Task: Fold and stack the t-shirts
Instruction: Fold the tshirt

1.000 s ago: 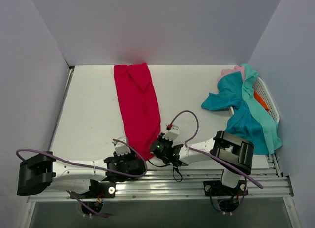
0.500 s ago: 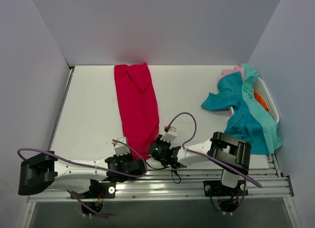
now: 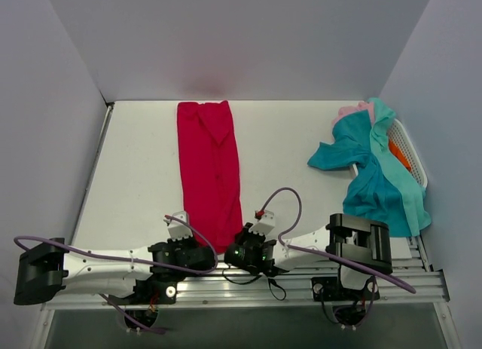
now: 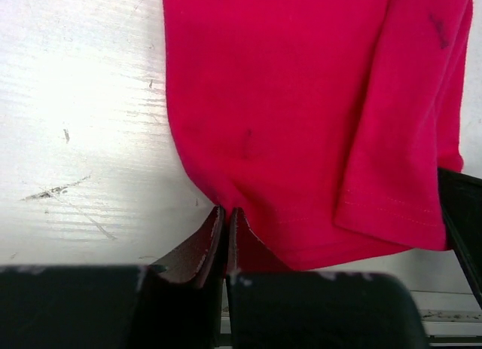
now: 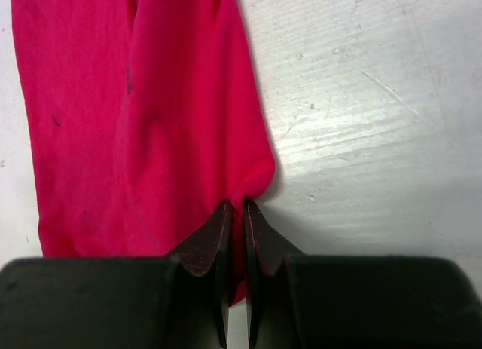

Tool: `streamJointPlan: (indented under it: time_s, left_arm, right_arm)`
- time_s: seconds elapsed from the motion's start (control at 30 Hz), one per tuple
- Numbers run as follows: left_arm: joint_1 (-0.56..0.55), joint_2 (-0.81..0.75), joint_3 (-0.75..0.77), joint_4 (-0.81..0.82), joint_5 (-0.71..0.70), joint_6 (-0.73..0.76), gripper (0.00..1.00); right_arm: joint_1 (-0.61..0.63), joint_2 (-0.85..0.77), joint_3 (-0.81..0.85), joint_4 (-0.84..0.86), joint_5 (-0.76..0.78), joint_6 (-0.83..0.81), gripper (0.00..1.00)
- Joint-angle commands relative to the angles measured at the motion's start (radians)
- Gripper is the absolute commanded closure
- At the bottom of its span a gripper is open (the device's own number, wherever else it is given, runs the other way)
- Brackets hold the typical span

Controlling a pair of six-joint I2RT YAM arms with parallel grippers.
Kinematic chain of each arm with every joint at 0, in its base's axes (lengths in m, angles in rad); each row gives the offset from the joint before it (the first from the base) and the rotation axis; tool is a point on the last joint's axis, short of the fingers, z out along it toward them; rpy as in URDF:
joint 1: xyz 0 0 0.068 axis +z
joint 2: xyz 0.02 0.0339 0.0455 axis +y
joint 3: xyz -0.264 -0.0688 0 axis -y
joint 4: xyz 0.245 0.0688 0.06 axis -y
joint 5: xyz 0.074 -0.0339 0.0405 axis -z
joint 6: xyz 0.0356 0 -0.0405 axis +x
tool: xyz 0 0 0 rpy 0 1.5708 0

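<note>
Jaws of the left gripper (image 4: 226, 215) are clenched on the near hem of the long, folded crimson cotton t-shirt (image 4: 301, 100), and the right gripper (image 5: 235, 207) pinches the hem's other corner. Only the overhead view shows the red strip stretching straight away from both, and a teal-and-pink shirt heap (image 3: 373, 176) far to the right, draped over a white slotted plastic basket (image 3: 413, 151).

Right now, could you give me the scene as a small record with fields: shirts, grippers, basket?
red shirt: folded into a long strip, flat on the table
left gripper: shut on the red shirt's near left corner
right gripper: shut on its near right corner
teal shirts: unfolded heap draped over the basket, at the right
pink shirt: a bit shows at the heap's far end
stack: not yet begun
</note>
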Motion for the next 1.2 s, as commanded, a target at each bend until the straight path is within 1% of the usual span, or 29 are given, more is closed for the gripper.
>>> streamJointPlan:
  time_s: [0.0, 0.27, 0.4, 0.5, 0.7, 0.87, 1.03, 1.17]
  left_arm:
    - [-0.012, 0.014, 0.047, -0.144, -0.042, -0.144, 0.98]
    - [-0.023, 0.035, 0.049, -0.156, -0.036, -0.171, 0.98]
    - [-0.023, 0.035, 0.050, -0.168, -0.039, -0.185, 0.98]
    - [-0.023, 0.035, 0.049, -0.170, -0.043, -0.190, 0.98]
    - [-0.023, 0.043, 0.052, -0.174, -0.045, -0.196, 0.98]
    - [-0.023, 0.042, 0.058, -0.177, -0.046, -0.190, 0.98]
    - [-0.043, 0.039, 0.140, -0.257, -0.068, -0.167, 0.98]
    - [-0.045, 0.013, 0.234, -0.280, -0.091, -0.116, 0.98]
  right_arm:
    - [0.029, 0.005, -0.045, -0.273, -0.001, 0.083, 1.00]
    - [0.049, -0.030, -0.068, -0.361, 0.026, 0.156, 1.00]
    - [0.065, -0.052, -0.070, -0.466, 0.037, 0.225, 1.00]
    - [0.071, -0.066, -0.079, -0.505, 0.036, 0.265, 1.00]
    - [0.083, -0.078, -0.086, -0.571, 0.036, 0.322, 1.00]
    - [0.092, -0.101, -0.096, -0.599, 0.037, 0.337, 1.00]
    - [0.106, -0.125, -0.045, -0.674, 0.063, 0.345, 1.00]
    - [0.106, -0.155, 0.028, -0.785, 0.120, 0.340, 1.00]
